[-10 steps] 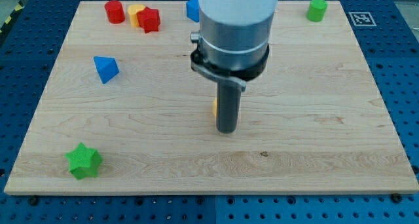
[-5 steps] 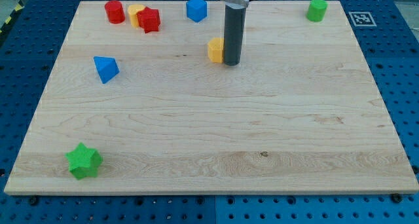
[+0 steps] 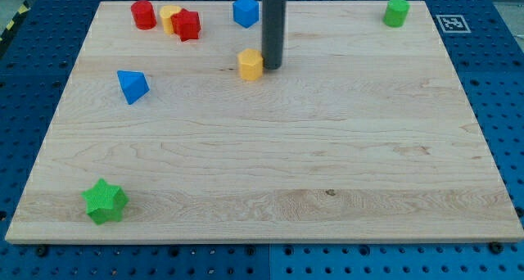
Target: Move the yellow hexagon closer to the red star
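Observation:
The yellow hexagon point(image 3: 250, 65) lies on the wooden board point(image 3: 270, 165), upper middle. My tip point(image 3: 271, 66) touches its right side. The red star point(image 3: 187, 24) sits near the view's top left, well up and left of the hexagon. A second yellow block point(image 3: 169, 17) presses against the red star's left side.
A red cylinder point(image 3: 143, 14) stands left of the yellow block. A blue hexagonal block point(image 3: 246, 11) is at the top, just left of the rod. A blue triangular block point(image 3: 131, 86) is at left, a green star point(image 3: 105, 201) at bottom left, a green cylinder point(image 3: 397, 11) at top right.
The rod has travelled from the board's middle toward the view's top, then leftward. The yellow hexagon has slid left with it, closer to the red star.

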